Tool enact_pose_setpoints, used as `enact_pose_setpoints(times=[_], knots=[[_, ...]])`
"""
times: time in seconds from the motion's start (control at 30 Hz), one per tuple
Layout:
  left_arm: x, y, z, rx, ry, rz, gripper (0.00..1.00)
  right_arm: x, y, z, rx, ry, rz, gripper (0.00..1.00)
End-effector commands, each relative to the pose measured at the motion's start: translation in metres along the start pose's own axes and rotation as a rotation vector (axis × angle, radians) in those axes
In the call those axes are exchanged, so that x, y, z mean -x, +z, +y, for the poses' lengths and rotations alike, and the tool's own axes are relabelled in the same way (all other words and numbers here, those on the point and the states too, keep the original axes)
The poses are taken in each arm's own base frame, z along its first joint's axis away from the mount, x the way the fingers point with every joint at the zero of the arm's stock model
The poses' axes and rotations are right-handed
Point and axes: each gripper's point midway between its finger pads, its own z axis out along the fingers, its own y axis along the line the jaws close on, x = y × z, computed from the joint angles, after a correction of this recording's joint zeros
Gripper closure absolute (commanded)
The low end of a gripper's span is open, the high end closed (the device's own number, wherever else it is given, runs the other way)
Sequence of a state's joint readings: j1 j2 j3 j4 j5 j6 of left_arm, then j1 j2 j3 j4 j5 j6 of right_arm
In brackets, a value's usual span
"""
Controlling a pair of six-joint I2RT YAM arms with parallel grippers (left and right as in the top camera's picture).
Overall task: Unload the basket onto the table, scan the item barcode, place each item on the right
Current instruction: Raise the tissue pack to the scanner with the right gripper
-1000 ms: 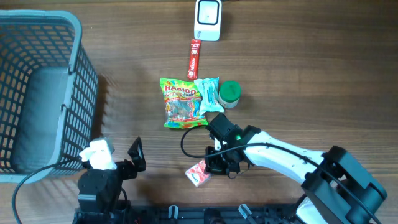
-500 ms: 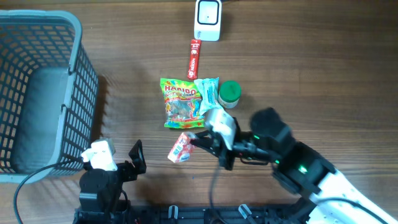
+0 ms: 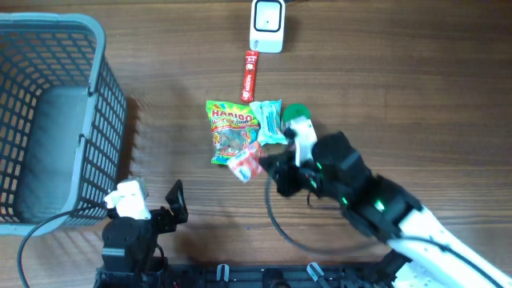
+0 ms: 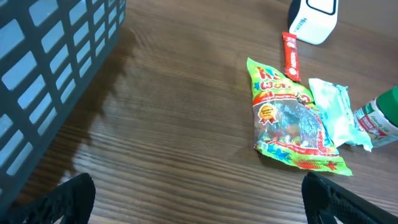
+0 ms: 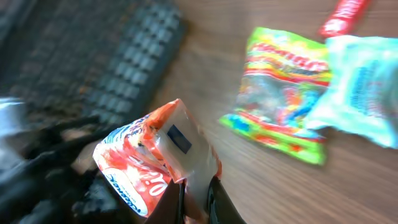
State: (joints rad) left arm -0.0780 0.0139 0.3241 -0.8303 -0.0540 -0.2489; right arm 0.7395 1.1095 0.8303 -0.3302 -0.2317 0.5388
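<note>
Two arms are on my screens over the wooden desk, and I read the scene from the left. At the far left stands a grey mesh basket. Just right of its near corner, at the front edge, my left gripper sits with its fingers spread wide and nothing between them. Its wrist camera shows both fingertips at the bottom corners, with bare wood between.

Toward the middle lies a green gummy bag, flat on the wood. The small red-and-white packet is the item I am handling. From overhead it covers the bag's lower right corner. On the right wrist camera it hangs tilted above the desk, a white face with a small dark patch turned toward the lens. The picture is too blurred for me to tell whether that patch is a barcode.

Beyond the bag, a red stick lies lengthwise, pointing at the white scanner at the far edge, well apart from the held packet. A pale blue packet touches the bag's right side, with a green-capped bottle just beside it. My right gripper comes in from the right, pinching the red-and-white packet by its edge.
</note>
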Motion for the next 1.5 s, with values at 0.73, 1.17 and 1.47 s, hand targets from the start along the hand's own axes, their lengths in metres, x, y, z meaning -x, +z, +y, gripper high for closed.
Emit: enact_pose_setpoints(times=[0.73, 1.17, 1.47], knots=[[-0.001, 0.001, 0.001, 0.001, 0.003, -0.003, 0.0, 0.259, 0.149, -0.242, -1.543, -1.597, 0.237, 0.95], [-0.001, 0.001, 0.001, 0.001, 0.003, -0.004, 0.0, 0.254, 0.167, -0.193, -1.473, -1.666, 0.183, 0.96], [-0.001, 0.001, 0.001, 0.001, 0.003, -0.004, 0.0, 0.329, -0.104, -0.217, -1.626, -0.959, 0.01, 0.96]])
